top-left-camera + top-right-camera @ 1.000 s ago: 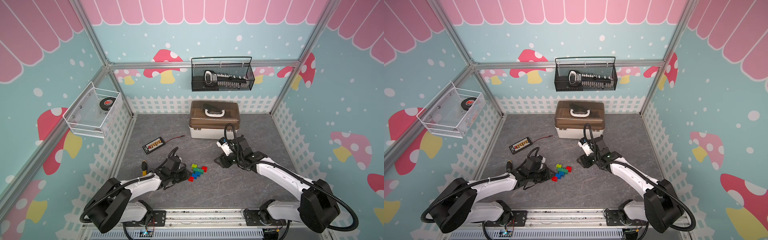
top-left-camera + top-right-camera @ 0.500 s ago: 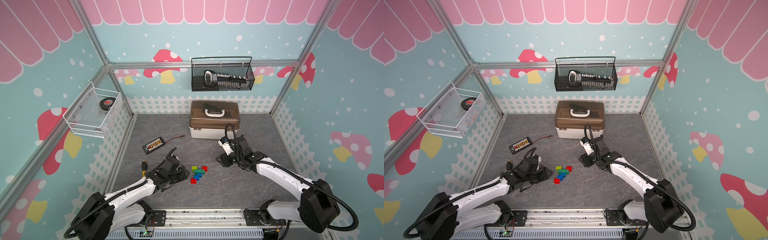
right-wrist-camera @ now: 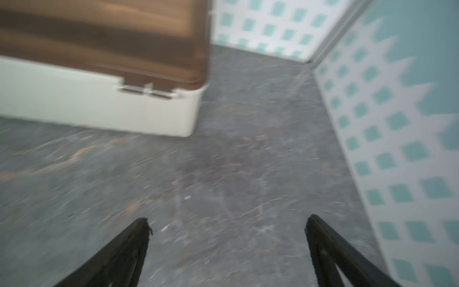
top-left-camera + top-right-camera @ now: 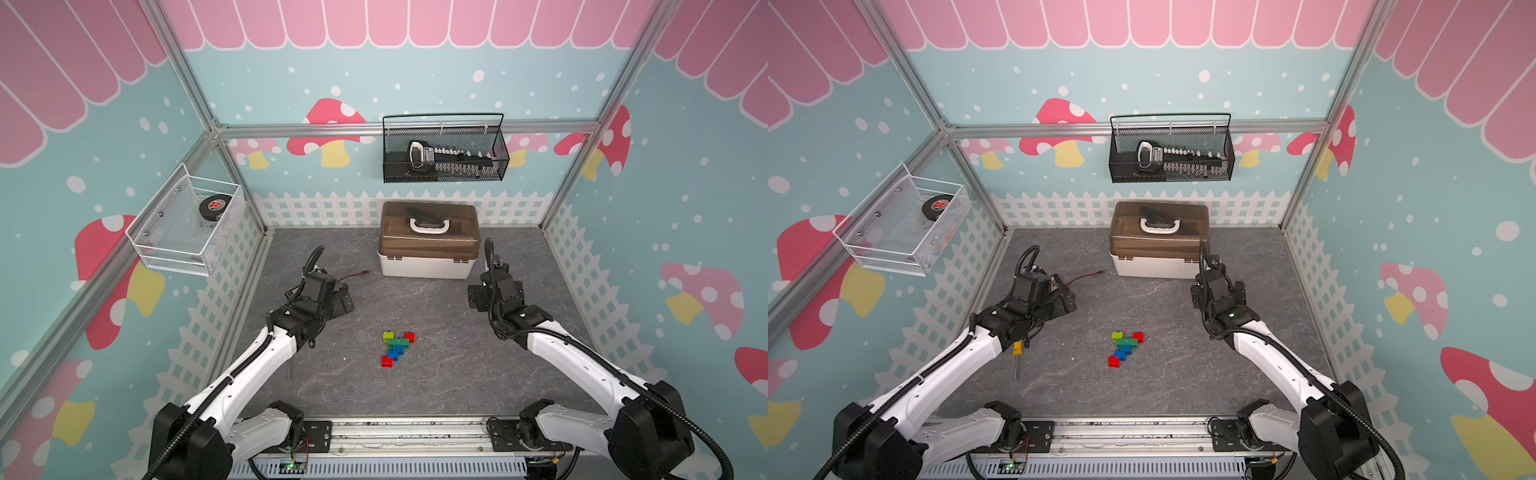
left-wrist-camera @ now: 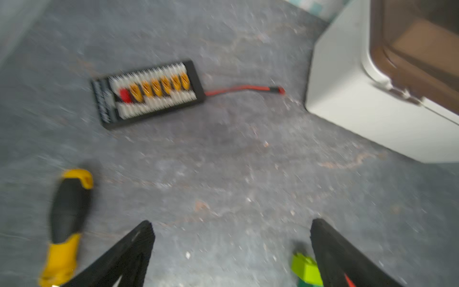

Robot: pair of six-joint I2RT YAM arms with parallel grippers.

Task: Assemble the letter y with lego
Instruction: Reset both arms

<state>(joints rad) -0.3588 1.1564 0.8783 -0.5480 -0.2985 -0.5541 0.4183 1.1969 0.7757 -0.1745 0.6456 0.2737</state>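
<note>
The letter y [image 4: 397,348] lies flat on the grey floor [image 4: 436,374], a little toward 6 o'clock from the middle, in both top views. A lime-green brick [image 4: 388,335] and a red brick [image 4: 409,337] form its two tips. Below them a dark green bar [image 4: 399,343] runs across, then blue bricks [image 4: 395,353] step down to a red tail [image 4: 387,361] at about 7 o'clock. The figure touches neither arm.

The left gripper [image 4: 338,301] hangs at about 10 o'clock from the figure, well apart from it. Its wrist view shows the jaws spread wide over bare floor. The right gripper [image 4: 478,295] hangs at about 2 o'clock, its jaws likewise wide apart and holding nothing.

A storage box [image 4: 428,241] with a brown lid stands at 12 o'clock. A connector board [image 5: 149,93] with a red lead lies beyond the left gripper. A yellow-handled screwdriver [image 4: 1016,357] lies at 9 o'clock from the figure, beside the left arm.
</note>
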